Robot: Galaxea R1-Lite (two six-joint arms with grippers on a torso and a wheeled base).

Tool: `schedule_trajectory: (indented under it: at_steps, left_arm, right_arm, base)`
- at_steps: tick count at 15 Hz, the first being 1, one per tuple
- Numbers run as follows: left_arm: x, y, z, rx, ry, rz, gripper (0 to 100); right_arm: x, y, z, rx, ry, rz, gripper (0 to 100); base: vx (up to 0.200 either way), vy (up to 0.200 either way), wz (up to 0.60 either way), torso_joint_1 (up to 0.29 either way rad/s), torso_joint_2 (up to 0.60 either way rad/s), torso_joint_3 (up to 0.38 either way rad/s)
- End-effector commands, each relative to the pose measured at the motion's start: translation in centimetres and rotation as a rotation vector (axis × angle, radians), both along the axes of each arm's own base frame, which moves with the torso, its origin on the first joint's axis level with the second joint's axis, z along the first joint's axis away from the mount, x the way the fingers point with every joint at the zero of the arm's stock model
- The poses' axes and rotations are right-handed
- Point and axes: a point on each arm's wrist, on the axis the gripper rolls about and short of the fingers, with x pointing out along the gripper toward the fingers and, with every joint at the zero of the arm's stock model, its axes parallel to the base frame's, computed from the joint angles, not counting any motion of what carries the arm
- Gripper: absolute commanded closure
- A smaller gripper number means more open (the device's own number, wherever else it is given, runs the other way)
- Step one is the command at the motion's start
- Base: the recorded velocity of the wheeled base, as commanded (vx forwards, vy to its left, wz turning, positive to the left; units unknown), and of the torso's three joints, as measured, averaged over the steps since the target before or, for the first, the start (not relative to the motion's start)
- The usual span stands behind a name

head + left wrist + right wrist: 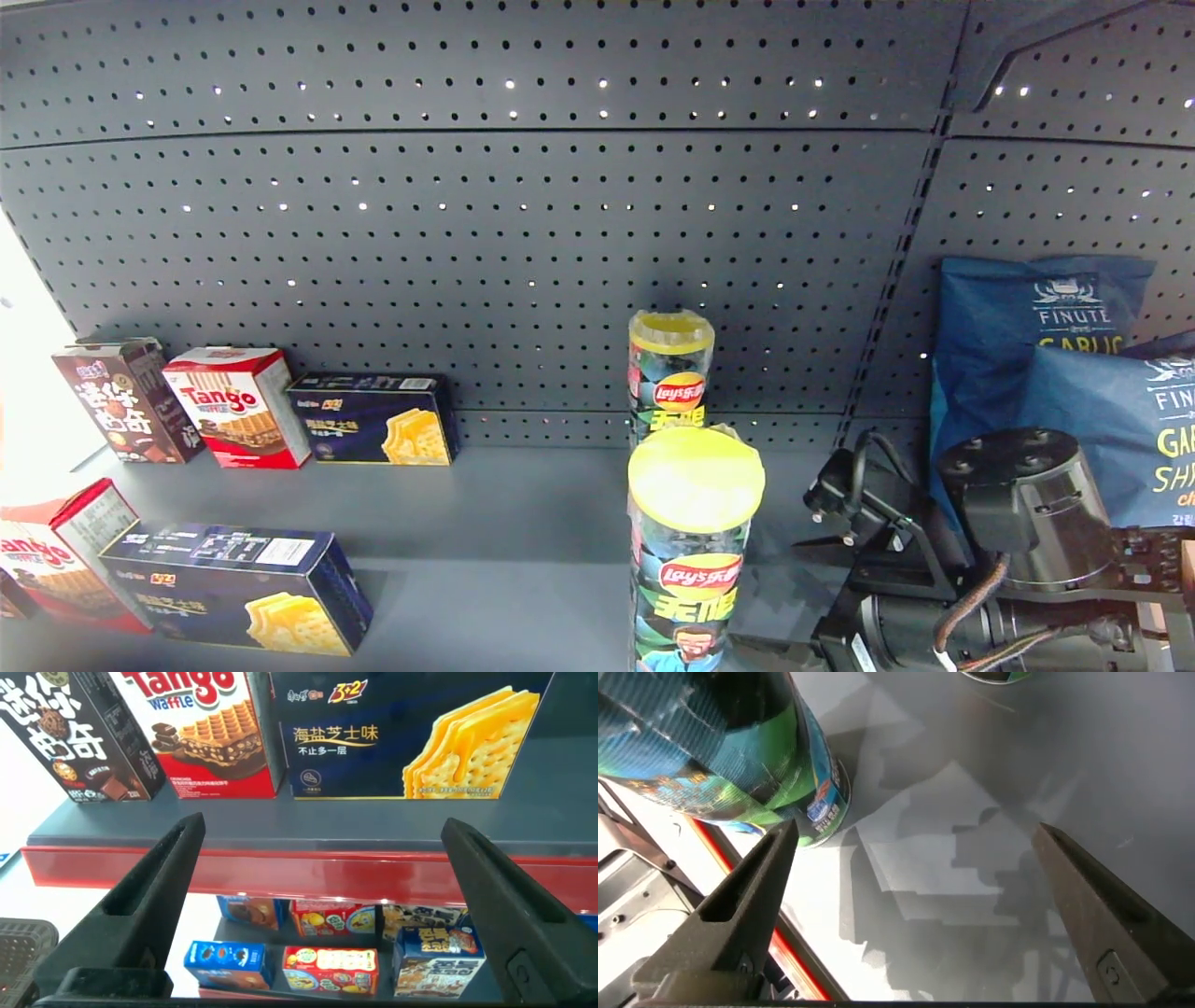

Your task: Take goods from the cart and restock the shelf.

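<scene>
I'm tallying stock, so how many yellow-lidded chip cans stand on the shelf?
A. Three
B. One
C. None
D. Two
D: a front can and a rear can stand upright on the shelf, one behind the other, each with a yellow lid.

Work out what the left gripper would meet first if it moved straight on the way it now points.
Probably the shelf's red front edge, which lies between the fingers of the open left gripper. Depth is unclear.
</scene>
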Motion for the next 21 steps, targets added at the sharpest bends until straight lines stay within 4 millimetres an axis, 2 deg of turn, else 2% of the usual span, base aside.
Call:
schedule_trajectory:
  at_steps: [1, 3, 5, 6, 7, 8, 9, 10, 11, 12, 13, 14, 18, 20, 21]
  left_arm:
    - [0.0, 0.0, 0.0, 0.0, 0.001, 0.0, 0]
    - [0.0, 0.0, 0.0, 0.001, 0.002, 0.0, 0]
    - [0.0, 0.0, 0.0, 0.0, 0.001, 0.0, 0]
    - [0.0, 0.0, 0.0, 0.0, 0.001, 0.0, 0]
    - [0.0, 0.0, 0.0, 0.0, 0.001, -0.002, 0]
    - [0.0, 0.0, 0.0, 0.0, -0.001, -0.005, 0]
    - [0.0, 0.0, 0.0, 0.0, 0.001, -0.019, 0]
    - [0.0, 0.0, 0.0, 0.0, 0.001, -0.023, 0]
    - [0.0, 0.0, 0.0, 0.0, 0.001, -0.023, 0]
    - [0.0, 0.0, 0.0, 0.001, 0.002, -0.023, 0]
    - [0.0, 0.0, 0.0, 0.0, 0.001, -0.023, 0]
    - [0.1, 0.0, 0.0, 0.001, 0.005, -0.028, 0]
    - [0.1, 0.1, 0.0, 0.001, 0.005, -0.048, 0]
    - [0.1, 0.1, 0.0, 0.001, 0.005, -0.051, 0]
    - [0.1, 0.1, 0.0, 0.001, 0.005, -0.056, 0]
  right_arm:
    - [-0.1, -0.2, 0.2, 0.006, -0.005, -0.003, 0]
    - [-0.2, -0.6, 1.2, 0.037, -0.039, -0.017, 0]
    - [-0.2, -1.7, 4.8, 0.159, -0.171, -0.063, 0]
    - [-0.5, -3.4, 8.1, 0.227, -0.293, -0.159, 0]
    - [-1.0, -4.8, 9.8, 0.262, -0.361, -0.225, 0]
    - [-1.4, -6.5, 10.6, 0.282, -0.406, -0.287, 0]
    - [-2.5, -9.6, 11.7, 0.298, -0.486, -0.411, 0]
    - [-3.8, -11.8, 12.1, 0.303, -0.545, -0.513, 0]
    - [-4.8, -13.0, 12.0, 0.302, -0.576, -0.574, 0]
    - [-7.3, -14.7, 10.4, 0.294, -0.601, -0.678, 0]
    - [-7.9, -14.9, 9.8, 0.293, -0.598, -0.688, 0]
    - [-11.3, -15.6, 5.2, 0.255, -0.579, -0.752, 0]
    - [-15.2, -16.6, -2.3, 0.185, -0.566, -0.982, 0]
    - [-17.0, -16.6, -3.7, 0.155, -0.577, -1.09, 0]
    - [-18.7, -16.4, -5.4, 0.15, -0.602, -1.123, 0]
  base:
    - [0.0, 0.0, 0.0, 0.0, 0.0, 0.0]
    - [0.0, 0.0, 0.0, 0.0, 0.0, 0.0]
    - [0.0, 0.0, 0.0, 0.0, 0.0, 0.0]
    - [0.0, 0.0, 0.0, 0.0, 0.0, 0.0]
    - [0.0, 0.0, 0.0, 0.0, 0.0, 0.0]
    - [0.0, 0.0, 0.0, 0.0, 0.0, 0.0]
    - [0.0, 0.0, 0.0, 0.0, 0.0, 0.0]
    - [0.0, 0.0, 0.0, 0.0, 0.0, 0.0]
    - [0.0, 0.0, 0.0, 0.0, 0.0, 0.0]
    - [0.0, 0.0, 0.0, 0.0, 0.0, 0.0]
    - [0.0, 0.0, 0.0, 0.0, 0.0, 0.0]
    - [0.0, 0.0, 0.0, 0.0, 0.0, 0.0]
    - [0.0, 0.0, 0.0, 0.0, 0.0, 0.0]
    - [0.0, 0.0, 0.0, 0.0, 0.0, 0.0]
    - [0.0, 0.0, 0.0, 0.0, 0.0, 0.0]
